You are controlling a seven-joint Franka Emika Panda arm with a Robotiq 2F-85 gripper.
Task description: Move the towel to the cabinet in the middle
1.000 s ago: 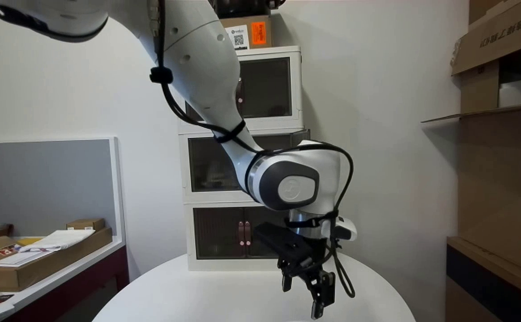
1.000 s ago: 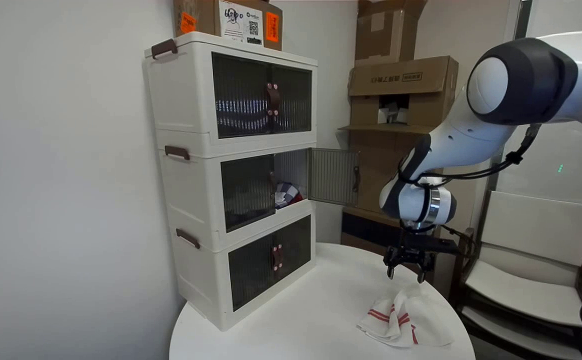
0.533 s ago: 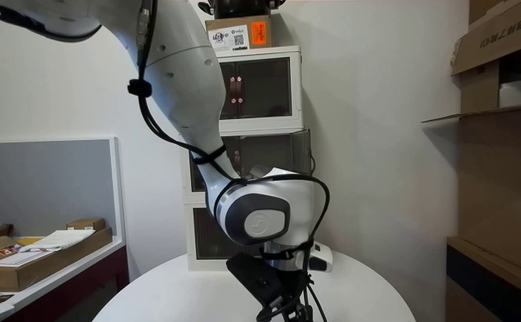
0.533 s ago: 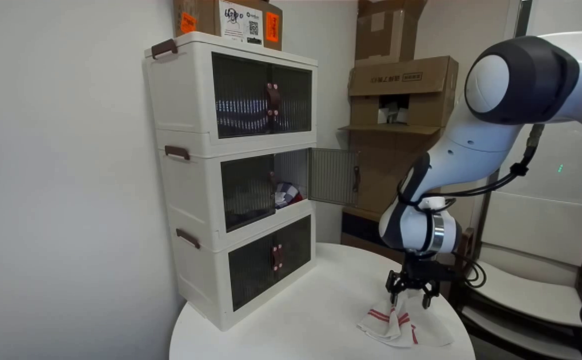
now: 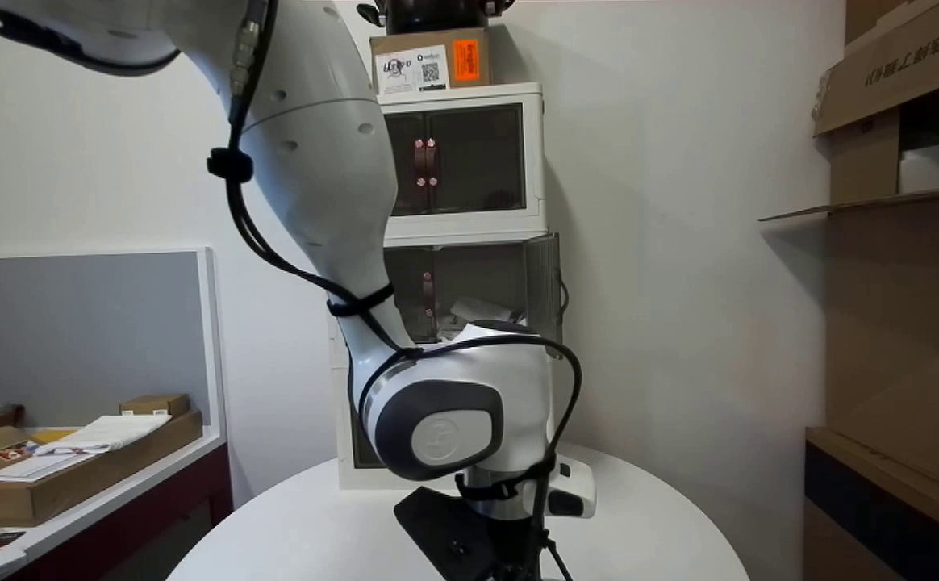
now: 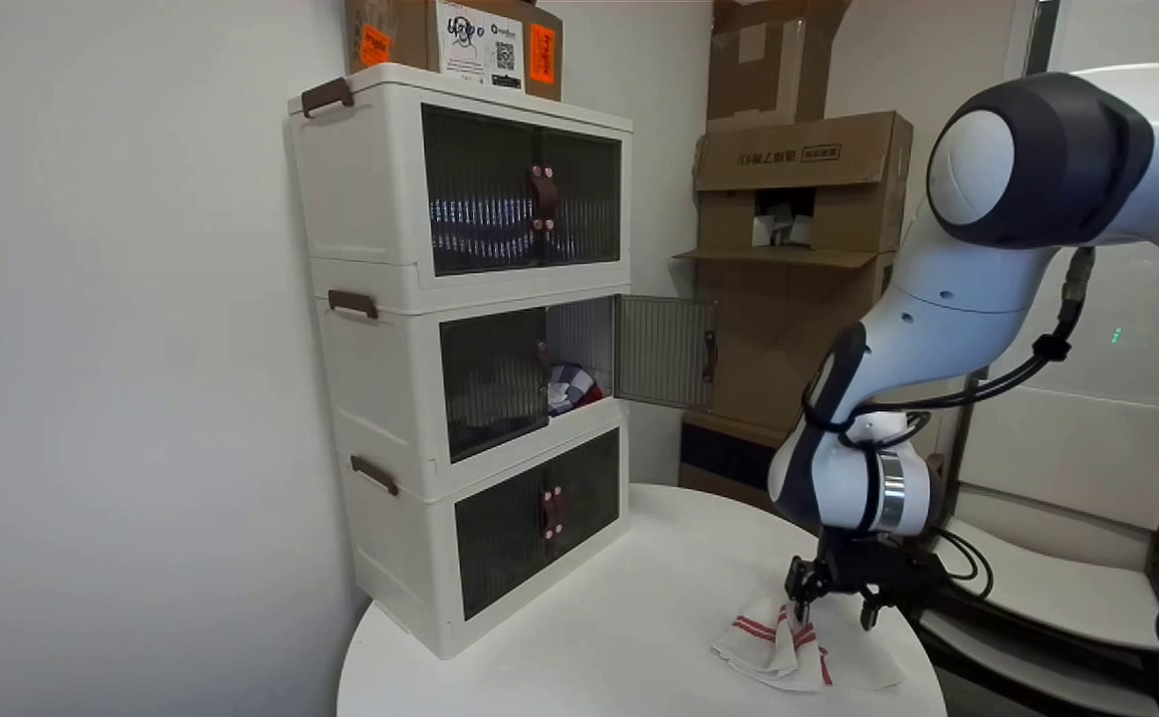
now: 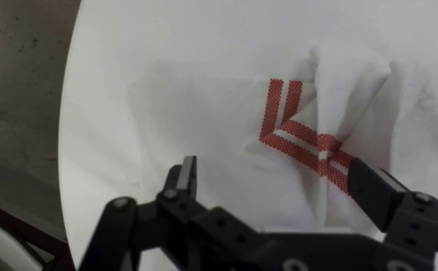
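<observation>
Lying on a round white table (image 6: 629,627), flat at one side and bunched at the other, a white towel (image 7: 290,150) shows paired red stripes bent at an angle and crossed by a raised fold, beneath a black gripper (image 6: 836,619) with its fingers (image 7: 373,195) spread apart.

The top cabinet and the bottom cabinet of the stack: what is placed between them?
Between the top cabinet and the bottom cabinet sits the middle cabinet, one door open, a checked cloth inside; an exterior view shows this.
</observation>
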